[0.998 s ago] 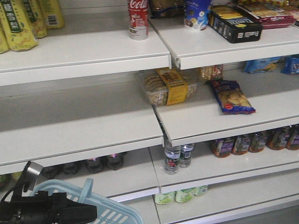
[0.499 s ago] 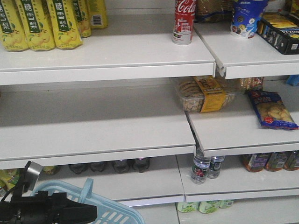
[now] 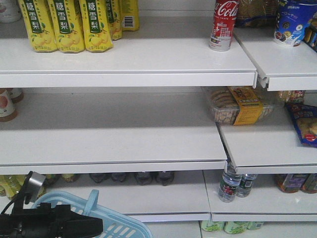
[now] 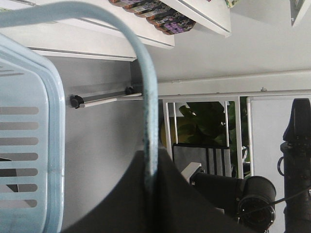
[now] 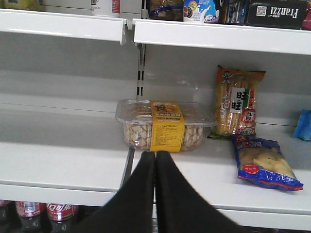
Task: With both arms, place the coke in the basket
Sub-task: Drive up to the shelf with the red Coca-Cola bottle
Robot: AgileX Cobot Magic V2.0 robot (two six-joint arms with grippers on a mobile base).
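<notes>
Right wrist view: the right gripper (image 5: 155, 153) has its two black fingers pressed together with nothing between them. They point at a clear tray (image 5: 163, 125) of biscuits with a yellow band, which sits well beyond the fingertips on the middle shelf (image 5: 58, 160). The coke (image 5: 105, 6) is well apart from this gripper, one shelf above the tray and to the tray's left. Only its base shows here, at the top edge. In the exterior front-facing view it stands upright above the tray, near the right end of its shelf board. Yellow drink cartons (image 3: 64, 25) stand on the coke's shelf, far left of the tray. A blue snack bag (image 5: 265, 162) lies right of the tray, and dark cola bottles (image 5: 29, 211) stand on the shelf below the tray, to its left.

In the left wrist view the left gripper (image 4: 148, 158) clasps the basket (image 4: 29, 145) by its swing handle (image 4: 146, 97), which runs between the dark fingers. The basket hangs far below and left of the tray.
</notes>
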